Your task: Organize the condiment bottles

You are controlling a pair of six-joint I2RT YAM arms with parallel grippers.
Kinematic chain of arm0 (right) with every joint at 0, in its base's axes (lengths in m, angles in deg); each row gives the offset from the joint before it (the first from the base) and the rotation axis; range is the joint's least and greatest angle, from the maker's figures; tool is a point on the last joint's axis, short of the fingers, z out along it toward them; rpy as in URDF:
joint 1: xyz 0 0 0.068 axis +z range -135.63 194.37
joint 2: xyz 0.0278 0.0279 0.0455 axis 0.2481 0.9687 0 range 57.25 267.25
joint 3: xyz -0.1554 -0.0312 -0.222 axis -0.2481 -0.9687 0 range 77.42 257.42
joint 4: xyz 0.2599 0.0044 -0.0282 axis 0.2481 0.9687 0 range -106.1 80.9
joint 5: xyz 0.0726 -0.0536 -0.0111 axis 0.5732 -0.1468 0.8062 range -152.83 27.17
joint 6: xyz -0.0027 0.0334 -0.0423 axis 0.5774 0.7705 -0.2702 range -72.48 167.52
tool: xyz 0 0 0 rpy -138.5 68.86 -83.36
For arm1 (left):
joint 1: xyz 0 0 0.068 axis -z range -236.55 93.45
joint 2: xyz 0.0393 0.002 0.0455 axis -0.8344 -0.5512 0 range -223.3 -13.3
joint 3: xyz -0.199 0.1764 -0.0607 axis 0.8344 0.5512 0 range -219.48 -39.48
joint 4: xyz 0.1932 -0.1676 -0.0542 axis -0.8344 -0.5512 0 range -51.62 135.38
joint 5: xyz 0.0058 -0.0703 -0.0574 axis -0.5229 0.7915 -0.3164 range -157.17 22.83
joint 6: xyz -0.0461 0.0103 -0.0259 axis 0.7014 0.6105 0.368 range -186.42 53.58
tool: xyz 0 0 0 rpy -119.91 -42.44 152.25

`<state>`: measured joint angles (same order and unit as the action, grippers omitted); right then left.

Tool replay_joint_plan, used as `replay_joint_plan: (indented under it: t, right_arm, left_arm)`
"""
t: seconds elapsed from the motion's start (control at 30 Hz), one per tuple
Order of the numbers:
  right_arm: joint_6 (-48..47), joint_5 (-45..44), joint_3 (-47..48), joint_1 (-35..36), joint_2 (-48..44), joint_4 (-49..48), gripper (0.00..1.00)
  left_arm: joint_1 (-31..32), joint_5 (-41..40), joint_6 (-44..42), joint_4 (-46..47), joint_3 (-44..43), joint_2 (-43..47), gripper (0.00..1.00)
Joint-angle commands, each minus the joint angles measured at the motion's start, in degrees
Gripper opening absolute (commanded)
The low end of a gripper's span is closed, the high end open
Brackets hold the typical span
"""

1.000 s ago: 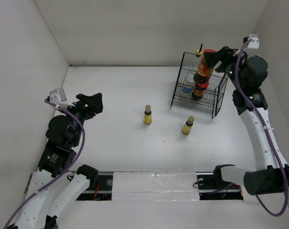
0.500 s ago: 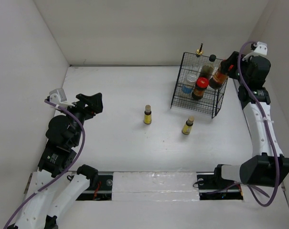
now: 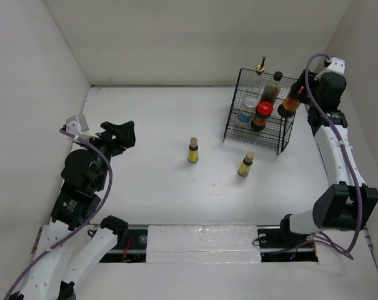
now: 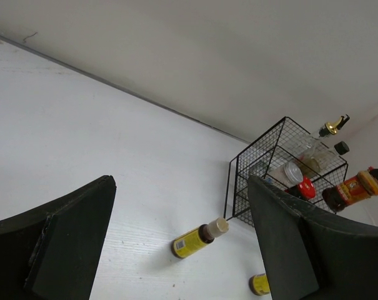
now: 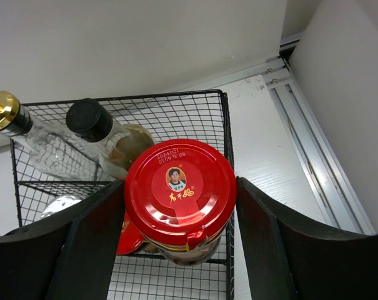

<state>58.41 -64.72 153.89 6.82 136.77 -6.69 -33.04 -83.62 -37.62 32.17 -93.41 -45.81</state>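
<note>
Red-lidded jar [image 5: 180,187], lid printed 2024, was pinched by right gripper [image 5: 177,240], shifted from above the basket [image 3: 277,140] to its right edge; left gripper [image 4: 179,187] spread.

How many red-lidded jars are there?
2. One red-lidded jar sits clamped in the right gripper at the wire basket's right edge; the other red-lidded jar stands inside it. None seems hidden.

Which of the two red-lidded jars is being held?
The jar at the basket's right edge, clamped in the right pincer; the other jar stands inside the basket.
</note>
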Motion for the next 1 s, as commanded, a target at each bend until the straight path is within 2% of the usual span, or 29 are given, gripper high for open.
replay_joint_plan:
  t: [0.0, 0.23, 0.53, 0.73, 0.97]
  right_arm:
    - [0.4, -1.4, 2.6, -0.4, -1.4, -12.7, 0.52]
    - [-0.7, -6.6, -4.9, 1.7, -1.4, -20.6, 0.52]
    - [-3.0, -10.9, -11.3, 4.2, 0.9, -25.9, 0.54]
    - [-2.5, -12.5, -14.8, 6.7, 3.1, -27.2, 0.59]
    - [-2.5, -14.1, -17.1, 9.0, 4.2, -27.2, 0.70]
  left_arm:
    - [-0.2, 0.6, -0.2, 2.1, -0.1, -0.7, 0.82]
    - [-0.2, 0.6, -0.2, 2.1, -0.1, -0.7, 0.82]
    - [-0.2, 0.6, -0.2, 2.7, -0.1, -1.2, 0.82]
    - [-0.2, 1.2, -0.2, 2.7, -0.1, -1.8, 0.82]
    - [-0.2, 1.2, -0.2, 2.7, -0.1, -1.9, 0.82]
